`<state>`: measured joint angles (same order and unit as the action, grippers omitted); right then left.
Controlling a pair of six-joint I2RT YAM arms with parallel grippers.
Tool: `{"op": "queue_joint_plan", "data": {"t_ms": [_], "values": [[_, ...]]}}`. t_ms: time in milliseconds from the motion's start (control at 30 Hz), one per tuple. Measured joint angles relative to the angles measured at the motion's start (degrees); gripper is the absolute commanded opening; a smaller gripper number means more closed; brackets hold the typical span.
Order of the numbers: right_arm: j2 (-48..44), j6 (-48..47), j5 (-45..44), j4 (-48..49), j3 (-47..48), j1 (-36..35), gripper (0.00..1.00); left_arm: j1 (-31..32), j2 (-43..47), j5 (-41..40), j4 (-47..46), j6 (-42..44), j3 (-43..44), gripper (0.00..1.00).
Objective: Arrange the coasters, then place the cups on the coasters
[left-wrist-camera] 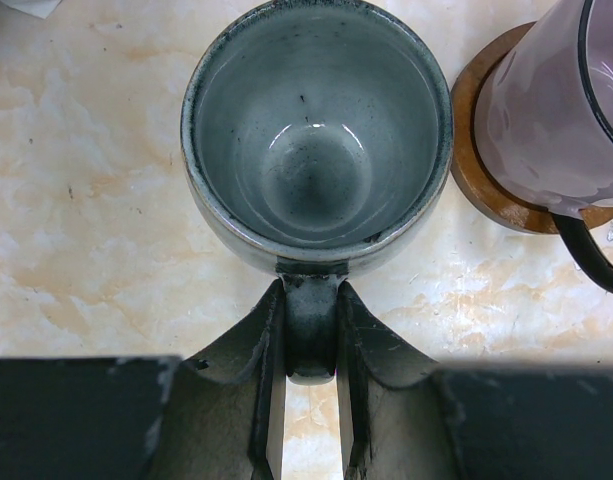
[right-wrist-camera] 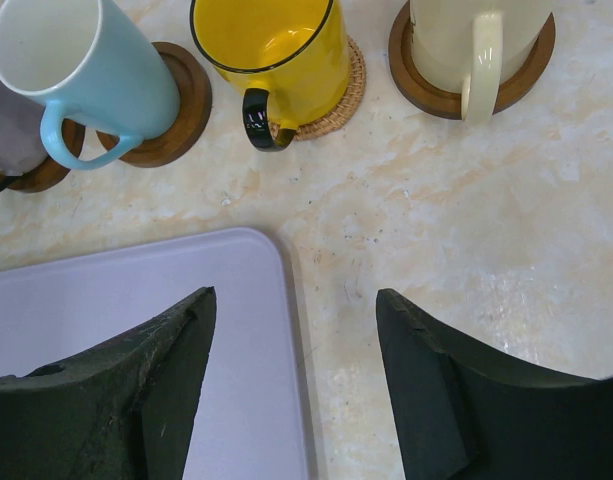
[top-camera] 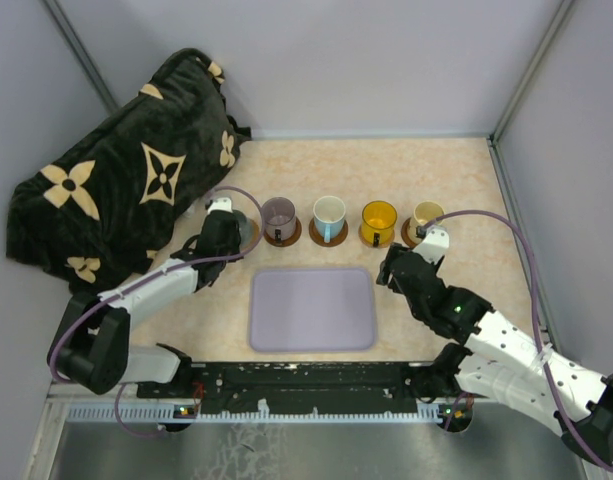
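Four cups (top-camera: 329, 212) on coasters (top-camera: 316, 241) stand behind the tray (top-camera: 312, 308), a fifth cup (left-wrist-camera: 316, 130) leftmost.

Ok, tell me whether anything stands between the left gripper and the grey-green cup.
Nothing visible does: the left gripper is shut on the grey-green cup's handle. The purple cup stands apart beside it.

Grey-green cup (top-camera: 252, 232) largely hidden behind the left gripper (top-camera: 234, 230) from above, purple cup (left-wrist-camera: 546, 110) cut off by the left wrist view's right edge and covering most of its coaster (left-wrist-camera: 474, 150), cream cup (right-wrist-camera: 476, 30) cropped at the top, tray (right-wrist-camera: 136, 290) cropped left and below.
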<state>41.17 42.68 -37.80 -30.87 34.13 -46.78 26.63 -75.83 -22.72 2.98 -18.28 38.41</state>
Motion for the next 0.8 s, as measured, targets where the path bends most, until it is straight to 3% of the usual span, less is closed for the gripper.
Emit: {"op": "queue_joint_plan", "data": {"t_ms": [800], "values": [[0.6,0.0,1.1,0.8,-0.8,0.0,0.66,0.3,-0.2,-0.5,-2.6,0.4,-0.3,0.00]]}}
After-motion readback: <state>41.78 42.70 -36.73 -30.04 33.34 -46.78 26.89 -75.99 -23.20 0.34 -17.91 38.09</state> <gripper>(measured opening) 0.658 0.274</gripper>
